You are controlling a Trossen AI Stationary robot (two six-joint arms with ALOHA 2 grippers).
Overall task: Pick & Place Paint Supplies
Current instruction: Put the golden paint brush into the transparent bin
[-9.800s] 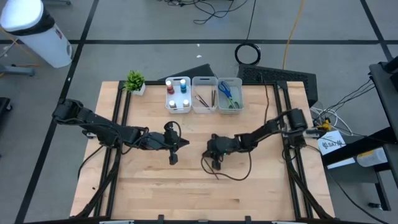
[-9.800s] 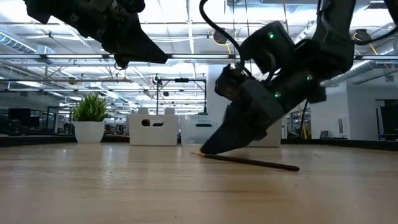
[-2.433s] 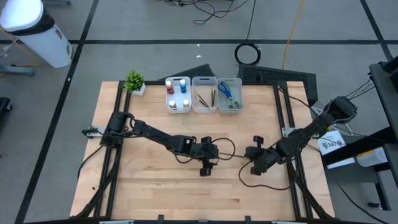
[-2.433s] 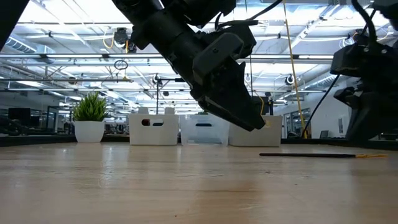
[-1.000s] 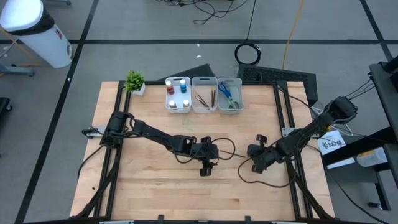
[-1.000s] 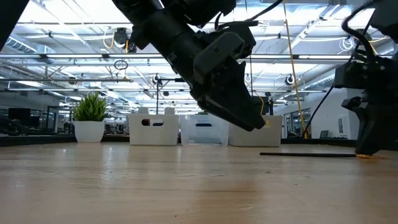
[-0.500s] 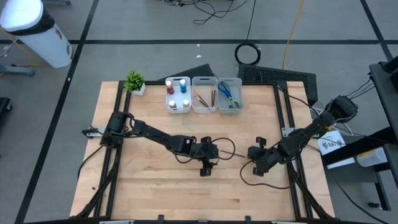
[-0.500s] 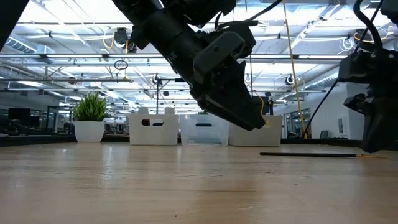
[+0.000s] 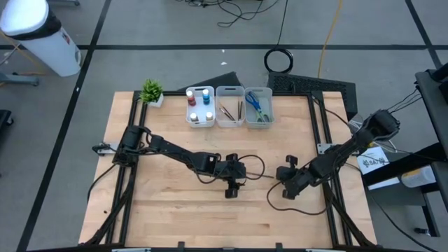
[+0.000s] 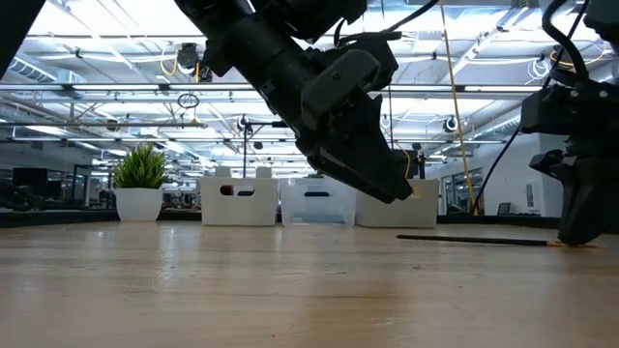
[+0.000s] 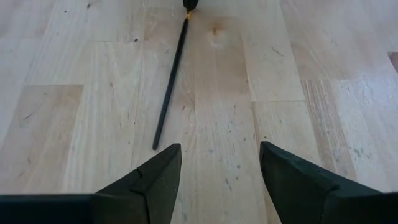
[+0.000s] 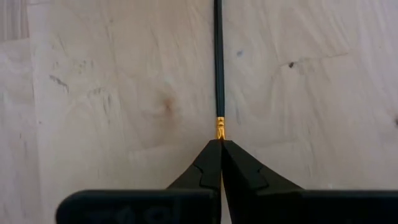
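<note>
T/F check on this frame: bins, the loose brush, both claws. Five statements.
1. A brush lies flat on the table between the two claws. True.
2. The left claw holds the brush. False: its jaws stand open and empty, short of the brush's near end.
3. The right claw is shut at the brush's gold-banded end. True.
4. The scissors lie in the middle bin. False: they are in the right-hand bin.
5. The potted plant stands to the right of the bins. False: it stands to their left.
</note>
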